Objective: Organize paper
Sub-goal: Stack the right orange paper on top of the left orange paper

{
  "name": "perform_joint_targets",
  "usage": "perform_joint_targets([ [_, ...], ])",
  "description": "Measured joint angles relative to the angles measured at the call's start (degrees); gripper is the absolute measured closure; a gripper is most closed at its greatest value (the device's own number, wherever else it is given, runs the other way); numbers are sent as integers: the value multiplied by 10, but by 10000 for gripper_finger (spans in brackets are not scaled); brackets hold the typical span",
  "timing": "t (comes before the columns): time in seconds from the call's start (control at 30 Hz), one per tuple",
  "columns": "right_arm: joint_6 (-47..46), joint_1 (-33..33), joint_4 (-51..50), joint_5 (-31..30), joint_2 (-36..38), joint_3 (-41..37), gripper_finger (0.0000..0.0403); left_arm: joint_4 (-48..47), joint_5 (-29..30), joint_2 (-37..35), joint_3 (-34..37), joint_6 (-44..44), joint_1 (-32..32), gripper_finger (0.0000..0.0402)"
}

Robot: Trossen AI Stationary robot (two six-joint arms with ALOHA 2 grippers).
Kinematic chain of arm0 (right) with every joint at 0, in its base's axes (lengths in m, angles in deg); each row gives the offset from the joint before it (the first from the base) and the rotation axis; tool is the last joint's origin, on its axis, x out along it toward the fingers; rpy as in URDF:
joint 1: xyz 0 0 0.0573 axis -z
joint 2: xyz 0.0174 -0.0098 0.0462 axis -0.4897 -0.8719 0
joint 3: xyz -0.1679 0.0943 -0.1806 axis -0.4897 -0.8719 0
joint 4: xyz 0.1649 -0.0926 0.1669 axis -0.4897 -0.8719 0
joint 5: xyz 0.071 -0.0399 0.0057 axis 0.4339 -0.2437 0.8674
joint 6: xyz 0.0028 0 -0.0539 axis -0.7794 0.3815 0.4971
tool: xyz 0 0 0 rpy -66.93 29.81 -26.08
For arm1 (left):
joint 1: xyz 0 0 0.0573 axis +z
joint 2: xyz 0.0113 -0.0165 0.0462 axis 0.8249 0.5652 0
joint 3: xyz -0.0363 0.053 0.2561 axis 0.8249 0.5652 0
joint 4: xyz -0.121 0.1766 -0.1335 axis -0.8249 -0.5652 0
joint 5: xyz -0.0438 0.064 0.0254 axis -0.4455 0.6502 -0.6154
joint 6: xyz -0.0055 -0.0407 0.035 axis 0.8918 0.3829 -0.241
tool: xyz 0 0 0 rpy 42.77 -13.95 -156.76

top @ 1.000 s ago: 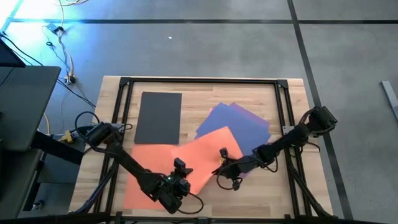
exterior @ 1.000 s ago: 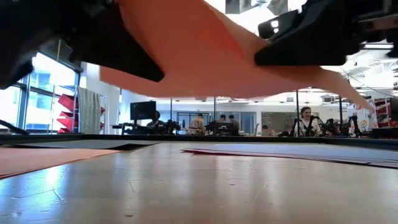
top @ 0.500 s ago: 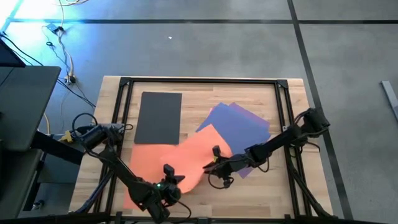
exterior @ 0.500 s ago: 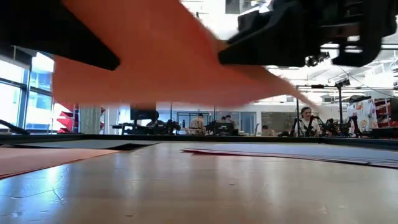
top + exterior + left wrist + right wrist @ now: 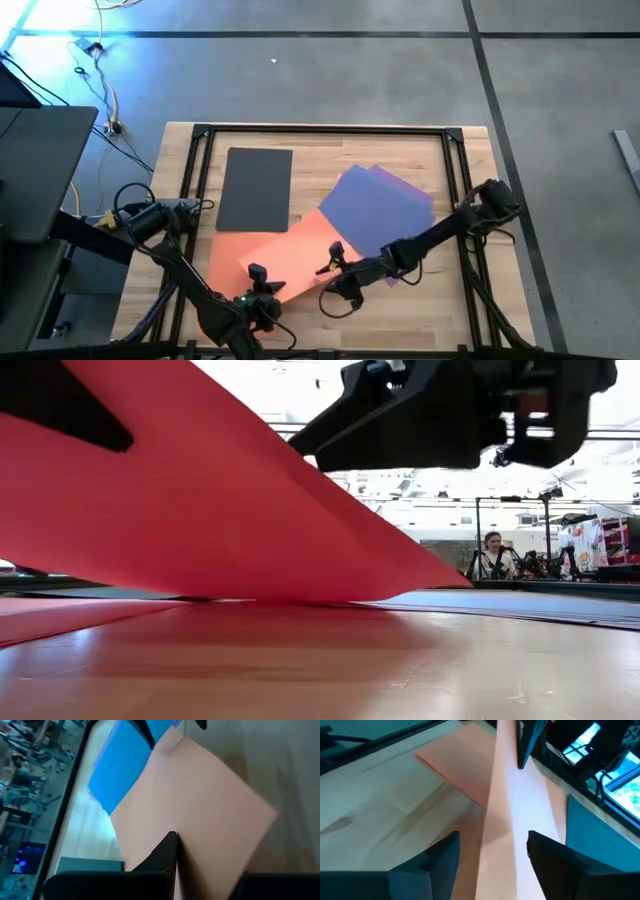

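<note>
Leftward slid the orange sheet (image 5: 285, 250), left jaws clenched on it, right jaws released, over wooden table (image 5: 330, 140).

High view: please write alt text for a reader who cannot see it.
An orange sheet lies tilted between two dark arms; the left pincer grips its near corner, and the right pincer stands open at its far edge. Dark grey and blue sheets lie behind.

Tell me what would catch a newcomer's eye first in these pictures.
The orange sheet near the table's front edge, lifted and slanting, draws the eye: the left gripper is shut on its near corner while the right gripper stands open at its opposite edge. Behind it lie the dark grey sheet at the left and the blue sheet over a purple one at the right.
</note>
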Motion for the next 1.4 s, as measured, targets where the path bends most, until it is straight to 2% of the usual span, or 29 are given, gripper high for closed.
perform_joint_targets([
  [0.07,0,-6,0,-3,0,0,186,-14,-37,0,-19,1,4,401],
  [0.2,-1,-11,-8,-14,0,0,190,-52,-149,0,-49,48,20,401],
  [0.37,-9,-9,-15,-15,0,0,192,-88,-278,0,-55,140,30,401],
  [0.5,-11,-9,-19,-15,0,0,192,-89,-357,0,-56,218,25,401],
  [0.7,-24,-9,-22,-6,0,0,192,-90,-424,0,-56,343,-2,401],
  [0.77,-28,-9,-20,16,-2,0,192,-90,-442,0,-56,384,-11,401],
  [0.9,-27,-10,19,20,-33,0,192,-86,-484,0,-56,468,-28,401],
  [1.13,4,-5,110,-51,-99,0,202,-52,-573,0,-56,592,-43,401],
  [1.4,5,9,107,-53,-110,28,214,63,-573,0,-56,629,-33,401],
])
